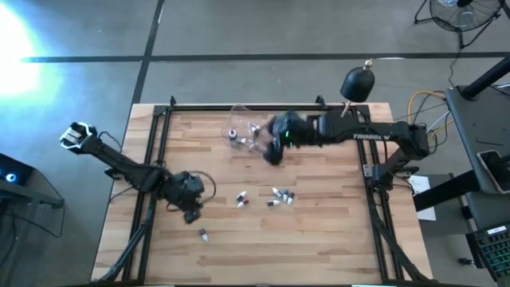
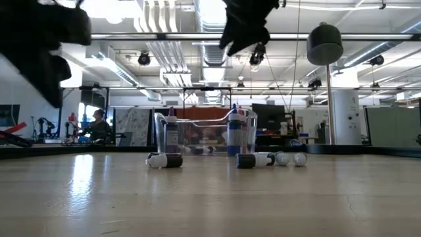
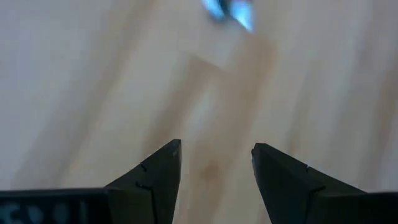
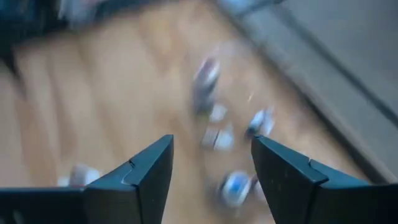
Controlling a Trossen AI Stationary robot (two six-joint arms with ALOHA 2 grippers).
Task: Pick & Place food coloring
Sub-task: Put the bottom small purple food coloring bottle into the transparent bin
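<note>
Overhead view straight down, table-level view across, both sharing the table point(image 1: 335, 231).

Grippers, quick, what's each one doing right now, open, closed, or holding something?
Left gripper: open and empty, over bare wood near the table's left front.
Right gripper: open and empty, above the clear tub at the back.

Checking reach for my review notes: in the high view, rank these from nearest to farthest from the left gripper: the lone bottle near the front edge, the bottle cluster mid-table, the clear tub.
From the left gripper:
1. Lone bottle, just in front of it.
2. Bottle cluster, mid-table toward the right.
3. Clear tub, at the far side beside the right gripper.
</note>
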